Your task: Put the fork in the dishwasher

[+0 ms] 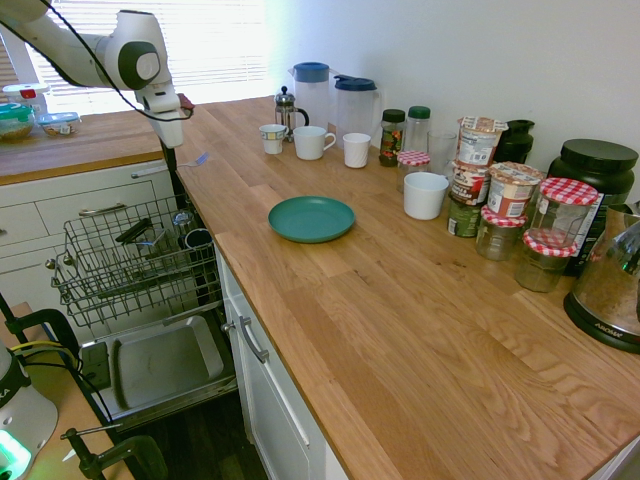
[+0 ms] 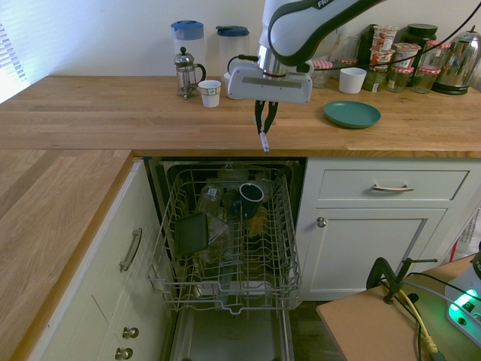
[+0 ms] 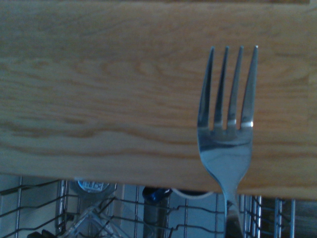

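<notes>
Fork (image 2: 264,140) dangling tines-down from the gripper (image 2: 263,114), whose fingers are pinched tight on the handle, right above the front edge of the wooden counter (image 2: 113,120). In the wrist view the four tines (image 3: 228,89) sit against the wood grain, with the wire of the rack (image 2: 225,248) showing just past the counter's lip. That rack is pulled out of the dishwasher (image 2: 225,338) over the dropped door and is already partly loaded: a dark mug (image 2: 250,197) at the back, a dark flat piece (image 2: 192,233) toward nine o'clock, some clear glassware between (hard to make out exactly). Up on the counter, the teal plate (image 2: 352,114) lies at three o'clock from the gripper, a paper cup (image 2: 210,92) and a French press (image 2: 187,73) at ten o'clock, two blue-lidded jugs (image 2: 188,41) behind. A white mug (image 2: 352,80) and a crowd of jars (image 1: 545,235) stand beyond the plate, well apart from the arm.
</notes>
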Controlling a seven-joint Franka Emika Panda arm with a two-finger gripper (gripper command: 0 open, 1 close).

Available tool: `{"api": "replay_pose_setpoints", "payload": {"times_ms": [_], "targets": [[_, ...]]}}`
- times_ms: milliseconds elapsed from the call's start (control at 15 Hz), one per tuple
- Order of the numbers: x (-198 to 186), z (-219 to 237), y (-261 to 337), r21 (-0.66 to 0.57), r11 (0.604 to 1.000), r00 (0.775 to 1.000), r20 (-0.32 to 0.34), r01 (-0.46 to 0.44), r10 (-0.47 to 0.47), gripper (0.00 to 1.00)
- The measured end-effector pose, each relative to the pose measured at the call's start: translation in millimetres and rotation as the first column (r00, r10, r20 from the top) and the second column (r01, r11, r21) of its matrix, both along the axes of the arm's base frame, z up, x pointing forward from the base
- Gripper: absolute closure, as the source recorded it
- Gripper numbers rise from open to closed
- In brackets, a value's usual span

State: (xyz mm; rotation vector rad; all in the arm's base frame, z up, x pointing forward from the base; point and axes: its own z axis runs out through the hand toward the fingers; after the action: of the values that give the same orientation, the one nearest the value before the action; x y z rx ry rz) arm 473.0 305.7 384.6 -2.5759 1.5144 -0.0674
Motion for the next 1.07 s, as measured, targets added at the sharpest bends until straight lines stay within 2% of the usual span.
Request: {"api": "replay_pose_setpoints", "payload": {"times_ms": [400, 600, 733, 1067], "targets": [[-93, -60, 55, -0.041, 0.999, 1.000, -0.014, -0.005, 0.005, 1.00], [-123, -92, 64, -0.047, 0.999, 1.000, -0.022, 0.007, -0.008, 1.00], [-130, -126, 59, -0.046, 0.999, 0.999, -0.039, 0.006, -0.008, 1.00], [-117, -197, 52, -0.046, 0.999, 0.997, -0.077, 0.002, -0.006, 1.00]]}}
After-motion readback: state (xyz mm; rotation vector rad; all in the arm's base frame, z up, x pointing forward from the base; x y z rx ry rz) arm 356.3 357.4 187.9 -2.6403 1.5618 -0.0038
